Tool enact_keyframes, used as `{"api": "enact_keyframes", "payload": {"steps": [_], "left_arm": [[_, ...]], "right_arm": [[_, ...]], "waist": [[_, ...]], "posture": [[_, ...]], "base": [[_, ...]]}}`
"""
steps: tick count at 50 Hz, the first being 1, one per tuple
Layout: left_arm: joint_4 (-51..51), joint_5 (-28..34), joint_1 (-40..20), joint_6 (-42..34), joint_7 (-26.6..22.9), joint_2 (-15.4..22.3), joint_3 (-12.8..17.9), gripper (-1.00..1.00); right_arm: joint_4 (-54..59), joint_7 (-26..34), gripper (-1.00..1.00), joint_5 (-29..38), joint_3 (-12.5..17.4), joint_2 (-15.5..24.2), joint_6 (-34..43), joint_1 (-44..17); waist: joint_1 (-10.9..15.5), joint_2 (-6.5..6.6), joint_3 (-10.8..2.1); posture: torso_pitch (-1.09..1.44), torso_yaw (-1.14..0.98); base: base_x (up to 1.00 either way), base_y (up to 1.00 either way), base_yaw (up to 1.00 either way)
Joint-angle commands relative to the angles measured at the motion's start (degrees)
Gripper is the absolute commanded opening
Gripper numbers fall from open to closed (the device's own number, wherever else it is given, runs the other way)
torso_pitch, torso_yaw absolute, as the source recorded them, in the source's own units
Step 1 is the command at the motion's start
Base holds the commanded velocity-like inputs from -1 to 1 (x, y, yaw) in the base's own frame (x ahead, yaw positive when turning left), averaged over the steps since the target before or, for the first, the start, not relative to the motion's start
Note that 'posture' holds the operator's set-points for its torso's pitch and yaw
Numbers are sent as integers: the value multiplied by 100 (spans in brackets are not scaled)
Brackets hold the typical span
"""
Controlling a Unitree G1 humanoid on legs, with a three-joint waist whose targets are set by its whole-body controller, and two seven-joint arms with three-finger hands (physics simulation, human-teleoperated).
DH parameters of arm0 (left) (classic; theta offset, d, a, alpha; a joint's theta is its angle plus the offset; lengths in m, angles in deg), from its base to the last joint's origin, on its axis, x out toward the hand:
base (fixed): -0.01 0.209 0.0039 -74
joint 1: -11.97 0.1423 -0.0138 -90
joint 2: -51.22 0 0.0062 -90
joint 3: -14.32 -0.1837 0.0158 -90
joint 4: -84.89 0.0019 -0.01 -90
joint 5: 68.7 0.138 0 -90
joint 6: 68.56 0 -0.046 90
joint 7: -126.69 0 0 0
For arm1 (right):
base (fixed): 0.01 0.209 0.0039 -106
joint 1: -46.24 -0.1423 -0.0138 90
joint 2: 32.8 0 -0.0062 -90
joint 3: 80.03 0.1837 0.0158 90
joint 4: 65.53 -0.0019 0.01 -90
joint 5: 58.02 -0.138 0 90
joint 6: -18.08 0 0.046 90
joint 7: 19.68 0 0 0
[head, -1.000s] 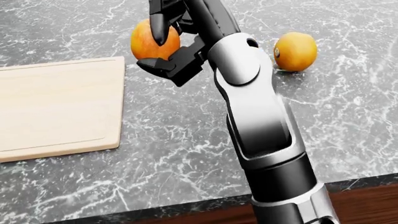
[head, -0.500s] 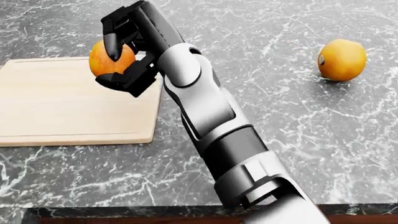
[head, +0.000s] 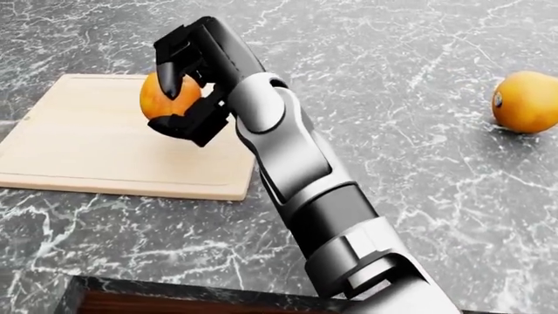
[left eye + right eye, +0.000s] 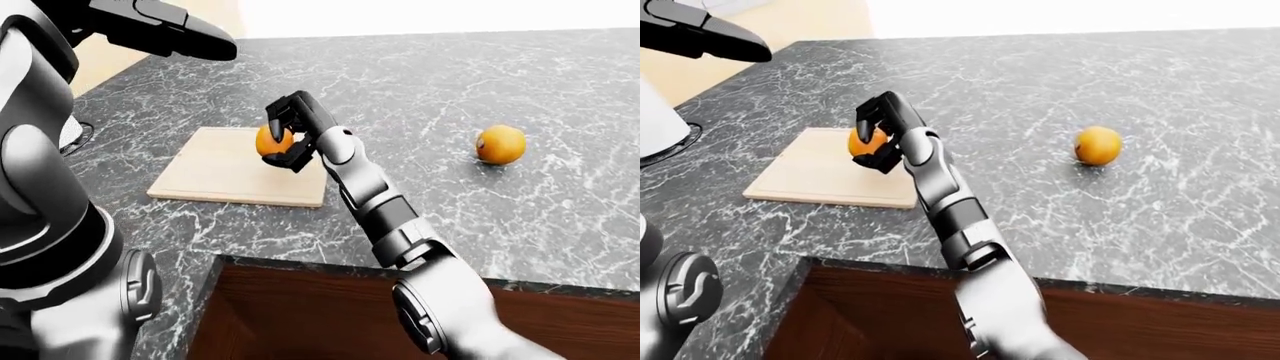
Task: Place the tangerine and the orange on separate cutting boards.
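Observation:
My right hand (image 3: 177, 98) is shut on a deep-orange fruit, which I take for the tangerine (image 3: 159, 98). It holds the fruit just above the right end of a pale wooden cutting board (image 3: 87, 150); I cannot tell whether the fruit touches the wood. The black fingers (image 3: 167, 65) wrap over its top and the thumb sits under it. The yellower orange (image 3: 526, 101) lies alone on the dark marble counter at the far right. My left hand (image 4: 170, 34) hovers high at the top left of the left-eye view, fingers extended and holding nothing.
The counter's near edge (image 4: 330, 266) runs above a brown cabinet face. A round joint of my left arm shows at the lower left of the eye views, and a white object (image 4: 655, 124) stands at the left edge of the right-eye view. Only one cutting board shows.
My right hand has carried the fruit leftward from the bare counter to above the board's right end. The camera has shifted too, so the orange now sits further right.

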Motion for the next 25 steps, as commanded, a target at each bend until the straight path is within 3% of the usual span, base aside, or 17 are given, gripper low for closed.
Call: {"api": "enact_keyframes", "payload": {"steps": [1, 9, 25], "left_arm": [[-67, 33, -170, 143, 42, 74, 79, 100], [-110, 9, -182, 97, 44, 76, 86, 100], [-5, 31, -261, 150, 36, 75, 41, 100]], "right_arm": [[-230, -2, -100, 103, 35, 91, -117, -240], [-423, 363, -100, 407, 17, 227, 204, -147], [-690, 527, -93, 541, 42, 233, 376, 31]], "waist": [[-2, 31, -174], [46, 9, -189], [103, 6, -204]], "posture": [[0, 38], [0, 38], [0, 38]], "base": [[0, 0, 0], [0, 0, 0], [0, 0, 0]]}}
